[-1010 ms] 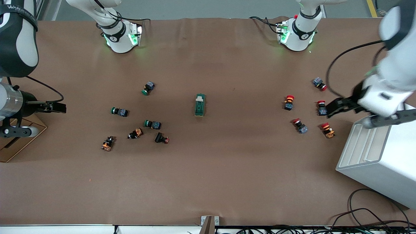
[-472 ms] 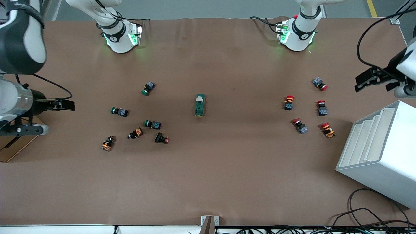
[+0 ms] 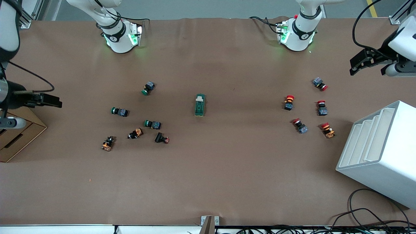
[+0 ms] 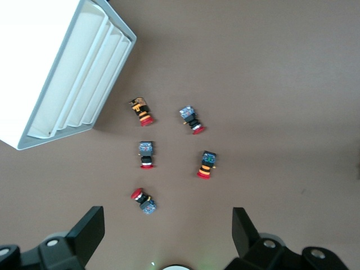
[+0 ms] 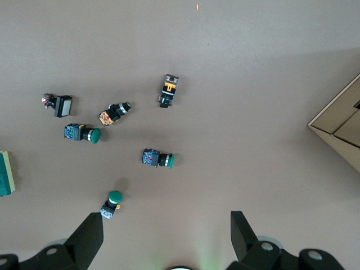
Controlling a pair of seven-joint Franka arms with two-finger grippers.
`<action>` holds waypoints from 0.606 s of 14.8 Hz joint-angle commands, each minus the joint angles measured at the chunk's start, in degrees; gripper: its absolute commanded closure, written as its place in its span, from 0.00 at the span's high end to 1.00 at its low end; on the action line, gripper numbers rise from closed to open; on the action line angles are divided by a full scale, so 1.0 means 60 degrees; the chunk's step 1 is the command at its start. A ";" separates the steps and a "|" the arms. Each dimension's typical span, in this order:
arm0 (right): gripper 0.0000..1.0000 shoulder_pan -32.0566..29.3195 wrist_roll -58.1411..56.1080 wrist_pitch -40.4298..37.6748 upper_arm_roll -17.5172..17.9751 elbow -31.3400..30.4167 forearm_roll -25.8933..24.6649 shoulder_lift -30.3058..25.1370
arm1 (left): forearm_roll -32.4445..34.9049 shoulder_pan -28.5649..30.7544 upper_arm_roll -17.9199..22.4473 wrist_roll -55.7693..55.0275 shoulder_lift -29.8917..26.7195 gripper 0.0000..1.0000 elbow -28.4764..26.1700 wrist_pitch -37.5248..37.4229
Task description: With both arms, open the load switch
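Load switch [image 3: 200, 105] lying alone at mid-frame, between green-capped buttons [image 3: 151, 123] and red-capped buttons [image 3: 289, 102], free to approach from either end. Left gripper [image 3: 359, 61] hanging at upper right above the white rack [image 3: 377, 162], fingers spread wide. Right gripper [image 3: 52, 100] at the left edge over the cardboard box [image 3: 22, 133], fingers likewise apart. Both seemingly staged wide and empty, nothing grasped yet.

Even, soft overhead light fills my table [image 3: 208, 182]; shadows under the small buttons [image 3: 152, 124] are faint. My bases [image 3: 121, 38] cast a green glow onto the brown surface. The white bin [image 4: 39, 67] is washed out. Everything looks sharp.
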 commanded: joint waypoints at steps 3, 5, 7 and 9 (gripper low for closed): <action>1.00 0.0461 -0.0070 0.0827 -0.0022 -0.2662 -0.0026 -0.2368 | -0.0227 0.0012 0.0028 0.0259 -0.0191 1.00 -0.0211 0.0101; 1.00 0.0506 -0.0055 0.0770 -0.0051 -0.2738 -0.0085 -0.2576 | -0.0227 0.0012 0.0028 0.0274 -0.0191 1.00 -0.0211 0.0101; 1.00 0.0521 -0.0055 0.0580 -0.0256 -0.2723 -0.0099 -0.2779 | -0.0227 0.0012 0.0028 0.0274 -0.0191 1.00 -0.0196 0.0087; 1.00 0.0404 -0.0041 0.0215 -0.0257 -0.2607 -0.0085 -0.2970 | -0.0227 0.0012 0.0013 0.0274 -0.0191 1.00 -0.0196 0.0087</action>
